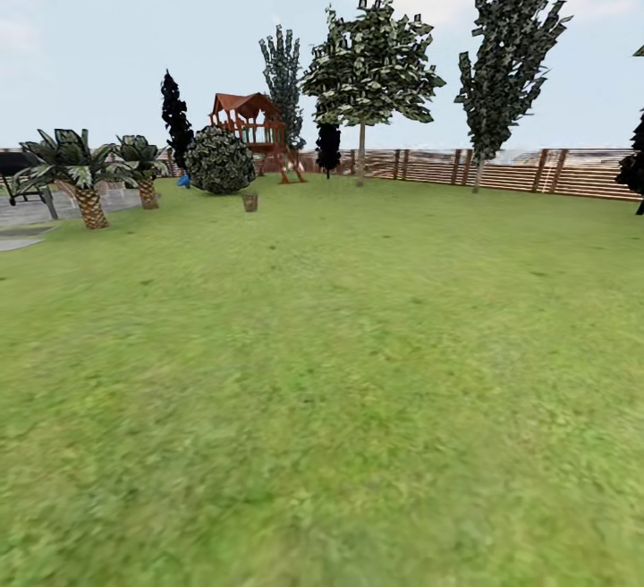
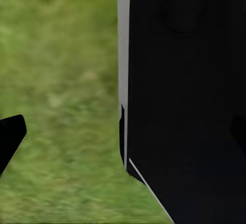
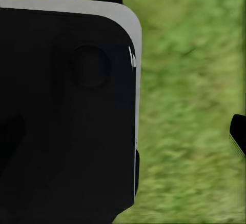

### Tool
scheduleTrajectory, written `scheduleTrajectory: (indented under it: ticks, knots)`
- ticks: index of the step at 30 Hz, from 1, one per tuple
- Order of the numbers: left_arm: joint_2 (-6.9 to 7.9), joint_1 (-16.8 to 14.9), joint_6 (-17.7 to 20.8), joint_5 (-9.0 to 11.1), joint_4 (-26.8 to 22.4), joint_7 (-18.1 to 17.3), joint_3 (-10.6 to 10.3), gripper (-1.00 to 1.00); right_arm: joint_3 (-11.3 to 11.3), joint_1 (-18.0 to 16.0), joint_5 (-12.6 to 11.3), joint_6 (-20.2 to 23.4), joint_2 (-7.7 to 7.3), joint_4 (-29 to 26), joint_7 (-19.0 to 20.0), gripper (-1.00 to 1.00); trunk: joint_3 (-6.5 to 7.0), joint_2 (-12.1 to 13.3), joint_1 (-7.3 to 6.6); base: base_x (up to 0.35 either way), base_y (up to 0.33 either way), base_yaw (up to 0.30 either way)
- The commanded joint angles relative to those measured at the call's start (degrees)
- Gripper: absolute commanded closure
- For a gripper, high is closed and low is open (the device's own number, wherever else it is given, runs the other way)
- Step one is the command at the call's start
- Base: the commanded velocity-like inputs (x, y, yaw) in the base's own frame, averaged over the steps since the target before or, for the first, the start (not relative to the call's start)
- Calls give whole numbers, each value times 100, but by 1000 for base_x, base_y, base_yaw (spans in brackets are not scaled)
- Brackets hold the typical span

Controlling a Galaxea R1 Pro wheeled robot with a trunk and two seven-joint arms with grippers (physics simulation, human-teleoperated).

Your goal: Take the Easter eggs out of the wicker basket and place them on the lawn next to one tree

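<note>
Wicker basket [image 1: 249,202], small and brown, sits far off at upper left of the head view on mottled green lawn [image 1: 358,372], left of the pale-trunked leafy tree [image 1: 361,153] by the brown slat fence [image 1: 537,171]. Approaching fast risks bumping it, spilling eggs. Both claws are spread.

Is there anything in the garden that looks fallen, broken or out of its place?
Nothing stands out. The basket stands upright far off on the lawn, near the round bush; it is too small to see any eggs. The trees, playset and fence all stand straight.
</note>
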Motion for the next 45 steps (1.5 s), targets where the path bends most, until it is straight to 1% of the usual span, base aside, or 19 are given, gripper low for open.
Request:
scheduleTrajectory:
  ticks: [1,8,16,45]
  knots:
    - [0,3,0,1,-10,0,1,-100,2,-8,1,-2,0,13,-1,-100,-4,-2,3,338,0,0]
    - [0,3,0,1,-8,0,1,-100,2,-8,2,-2,0,13,-6,-100,-4,-2,3,338,0,3]
    - [0,3,0,1,-8,0,1,-100,2,-8,3,-3,0,13,-1,-100,-4,-2,3,338,0,123]
    - [0,3,0,1,-10,3,-1,-100,2,-8,3,0,0,13,-5,-100,-4,-2,3,338,0,2]
